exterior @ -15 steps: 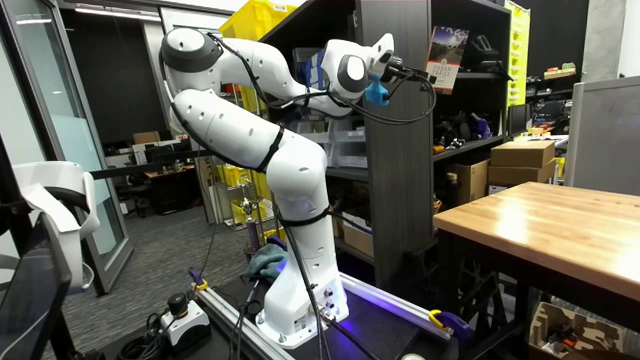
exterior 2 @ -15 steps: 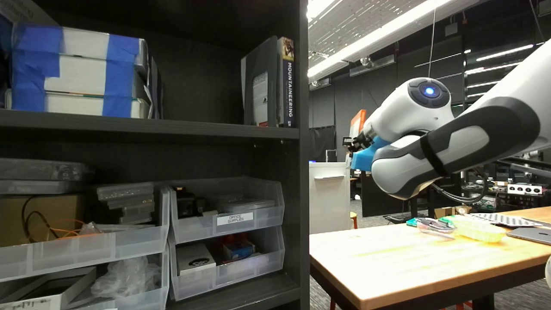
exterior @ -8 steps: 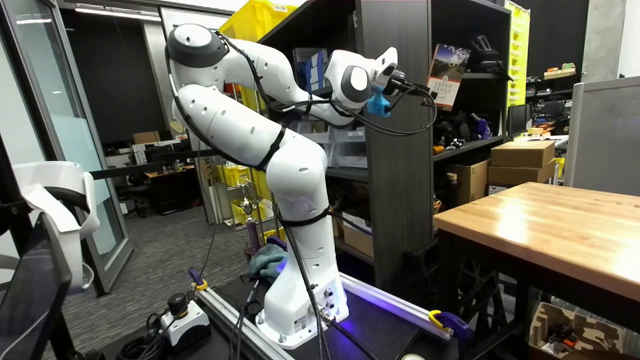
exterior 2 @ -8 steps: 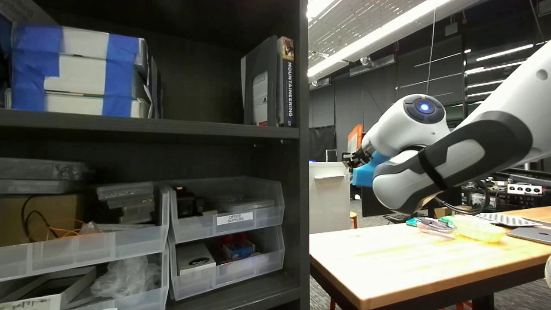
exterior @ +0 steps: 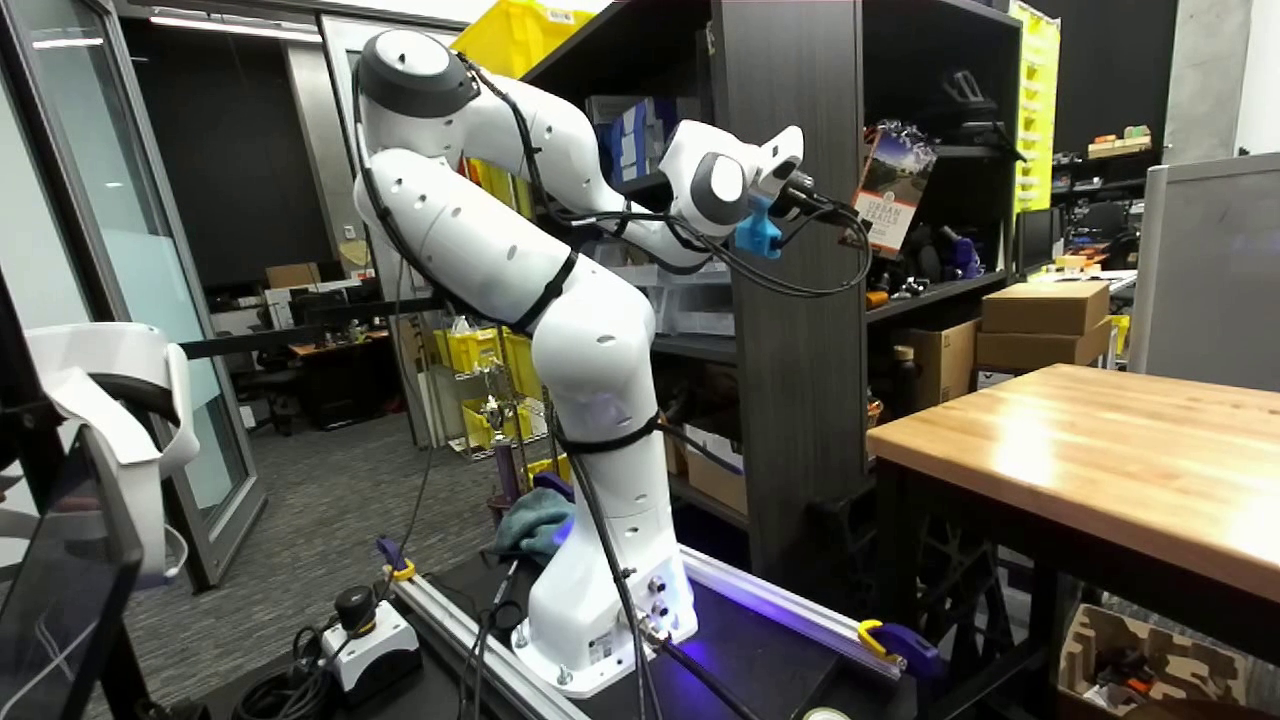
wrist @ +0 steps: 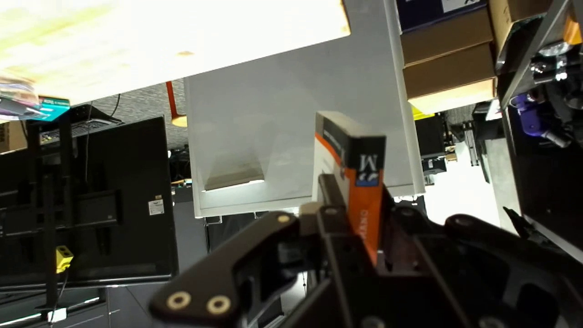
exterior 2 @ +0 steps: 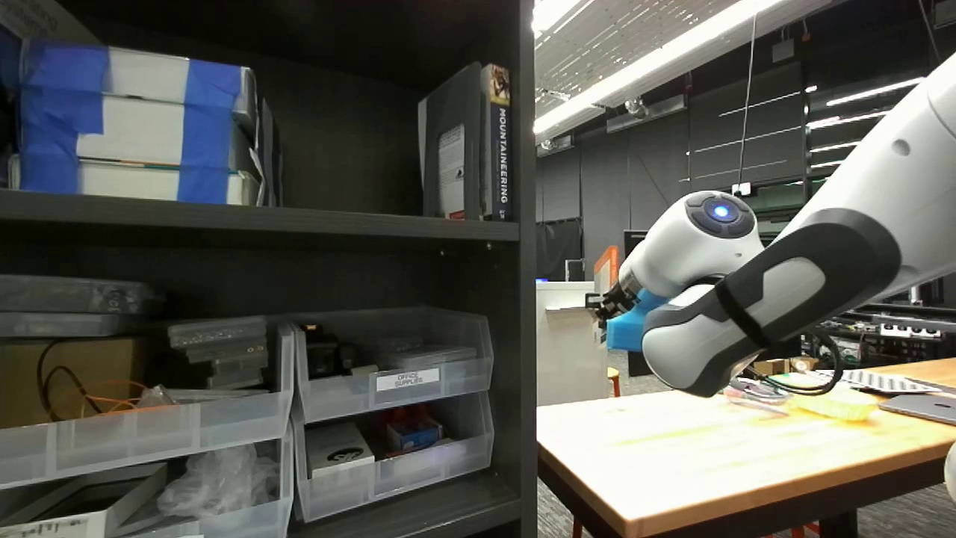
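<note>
- Gripper (wrist: 360, 196): narrow, clamped on a book (wrist: 366, 187) — wrist view gives me a jaw on each side, orange-and-black spine turned to the camera.
- Book location: up in the air at the end of my arm (exterior: 600, 340), higher than the wooden table (exterior: 1080, 440), tilted; in an exterior view I read "URBAN TRAILS" on its cover, letters slightly blurred.
- In an exterior view I only catch an orange edge of it, just beside the gripper, seen to the right of the shelving unit (exterior 2: 254, 215).
- Pale board (wrist: 273, 123) behind the book in wrist view.
- Blue part (exterior: 758, 235) on my arm, just beside the gripper.
- Shelving unit, upper level, in an exterior view: "MOUNTAINEERING" volume (exterior 2: 500, 149) upright next to a gray binder (exterior 2: 463, 134) — taped boxes (exterior 2: 142, 127) stacked well apart from both.
- Level below: clear bins (exterior 2: 336, 396), stacked, one labelled "OFFICE SUPPLIES".
- Wooden table: in an exterior view I see a yellow container (exterior 2: 836, 402) on it, washed out by glare, plus a gray laptop (exterior 2: 922, 407).
- Cardboard boxes (exterior: 1040, 310) stacked near the table in an exterior view; I can't make out their markings.
</note>
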